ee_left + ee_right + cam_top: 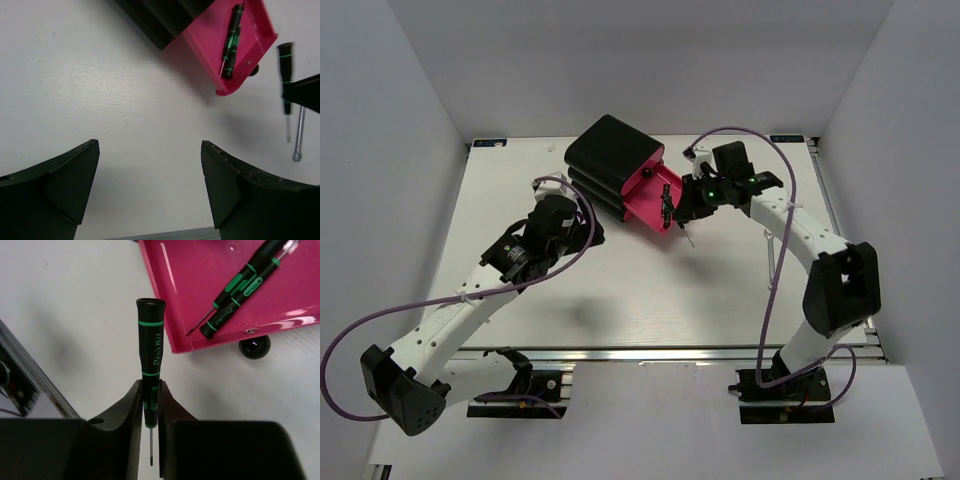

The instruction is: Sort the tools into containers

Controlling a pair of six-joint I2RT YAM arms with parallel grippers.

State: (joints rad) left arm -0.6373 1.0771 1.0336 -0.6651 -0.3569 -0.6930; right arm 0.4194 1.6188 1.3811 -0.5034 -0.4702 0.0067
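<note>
The black casing [615,150] stands at the back middle with one pink drawer [648,188] pulled out. Two thin black precision screwdrivers [240,290] with green bands lie in that drawer [210,270]; they also show in the left wrist view [231,42]. My right gripper [682,212] hovers just in front of the drawer's front edge, shut on a third precision screwdriver [151,340], handle up and tip down. A small silver wrench [299,134] lies on the table well to the right of it. My left gripper [150,150] is open and empty over bare table, left of the drawer. The green-and-black-handled screwdriver is in view.
The drawer's black knob [254,346] sticks out at its front. A metal rail [30,385] runs along the table edge in the right wrist view. White walls enclose the table on three sides. Purple cables loop off both arms.
</note>
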